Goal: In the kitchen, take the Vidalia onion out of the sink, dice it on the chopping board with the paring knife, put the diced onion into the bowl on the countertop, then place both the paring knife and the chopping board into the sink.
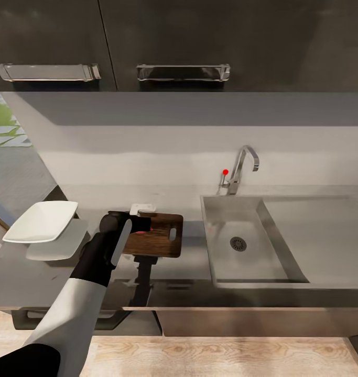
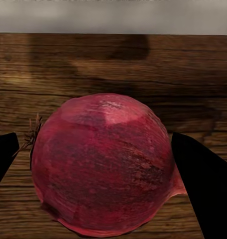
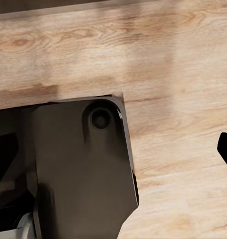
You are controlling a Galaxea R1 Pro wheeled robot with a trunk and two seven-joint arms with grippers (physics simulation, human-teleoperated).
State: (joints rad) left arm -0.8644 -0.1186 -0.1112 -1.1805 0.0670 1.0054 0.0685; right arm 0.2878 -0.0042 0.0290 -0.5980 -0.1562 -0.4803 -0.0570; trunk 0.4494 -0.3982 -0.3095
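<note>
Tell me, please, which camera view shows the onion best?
The left wrist view: the round dark-red onion sits large on the brown wooden chopping board between the left claw's fingers. The head view gives a red glimpse behind the arm.

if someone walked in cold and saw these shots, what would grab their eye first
Probably the deep red onion in the left wrist view, sitting on the dark wooden chopping board between the left gripper fingers. In the head view the white bowl stands out at the counter's left end. To the board's right the steel sink lies empty, with a red knob by its tap.
</note>
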